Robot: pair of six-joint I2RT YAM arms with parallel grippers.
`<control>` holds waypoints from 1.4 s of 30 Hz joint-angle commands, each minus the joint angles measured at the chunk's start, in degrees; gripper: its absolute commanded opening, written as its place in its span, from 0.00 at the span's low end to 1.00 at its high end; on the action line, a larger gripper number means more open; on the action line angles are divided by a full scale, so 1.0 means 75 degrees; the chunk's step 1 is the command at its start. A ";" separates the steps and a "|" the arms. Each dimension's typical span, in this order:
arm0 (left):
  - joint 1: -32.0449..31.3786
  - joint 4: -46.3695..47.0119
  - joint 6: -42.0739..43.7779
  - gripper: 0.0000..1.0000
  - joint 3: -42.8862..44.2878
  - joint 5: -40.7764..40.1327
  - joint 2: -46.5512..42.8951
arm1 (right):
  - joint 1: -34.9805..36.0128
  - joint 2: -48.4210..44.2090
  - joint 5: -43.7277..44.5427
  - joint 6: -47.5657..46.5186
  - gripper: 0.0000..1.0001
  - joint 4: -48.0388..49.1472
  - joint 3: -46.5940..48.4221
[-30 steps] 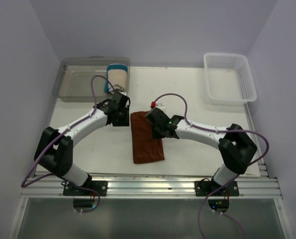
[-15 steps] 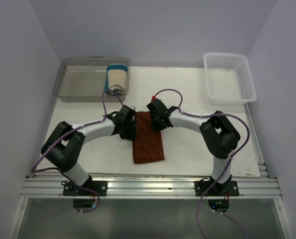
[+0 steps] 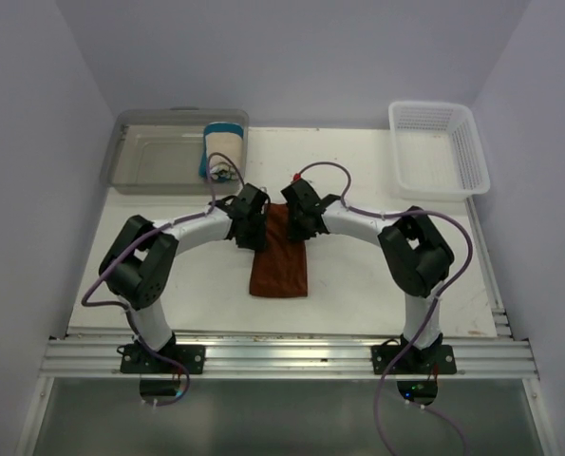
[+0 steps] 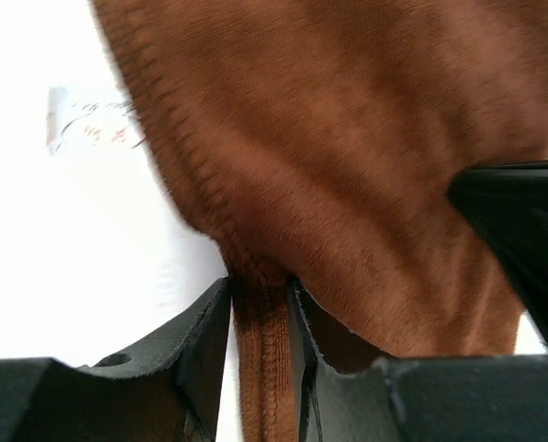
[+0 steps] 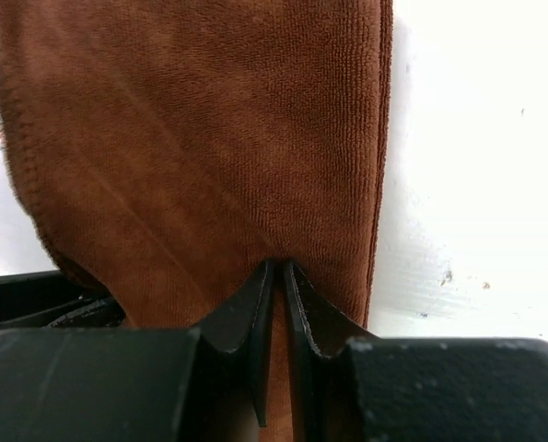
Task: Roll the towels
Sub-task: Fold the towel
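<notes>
The rust-brown towel (image 3: 280,266) lies lengthwise in the middle of the table. Its far end lies on the table, with both grippers at it. My left gripper (image 3: 254,235) is part open around the towel's far left edge; the hem runs between its fingers in the left wrist view (image 4: 260,313). My right gripper (image 3: 297,228) is shut on the far right part of the towel (image 5: 209,147), a thin fold between its jaws (image 5: 278,276). The cream towel with blue edges (image 3: 224,149) stands rolled up in the clear bin.
A clear plastic bin (image 3: 159,160) sits at the far left. A white mesh basket (image 3: 439,147) sits at the far right. A small white label (image 4: 89,129) lies on the table beside the brown towel.
Both grippers moved in to the brown towel's far end. The towel's near edge has moved toward the far side.
</notes>
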 commanded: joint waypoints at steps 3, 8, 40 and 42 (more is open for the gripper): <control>0.0115 -0.1088 0.0374 0.35 0.0467 -0.0769 -0.0713 | -0.0038 -0.0698 0.0462 -0.0281 0.15 -0.0172 0.0485; 0.0115 -0.1289 0.0116 0.36 -0.0245 -0.0489 -0.1965 | -0.0003 -0.2025 0.0405 -0.0282 0.19 -0.0054 -0.0568; -0.0236 -0.0245 -0.0189 0.35 -0.2208 0.0802 -0.2998 | 0.2446 -0.3397 0.1716 0.0949 0.21 -0.0780 -0.2623; -0.0236 -0.0631 -0.0142 0.36 -0.1903 0.0440 -0.3221 | 0.2669 -0.3444 0.2021 0.0715 0.21 -0.0956 -0.2412</control>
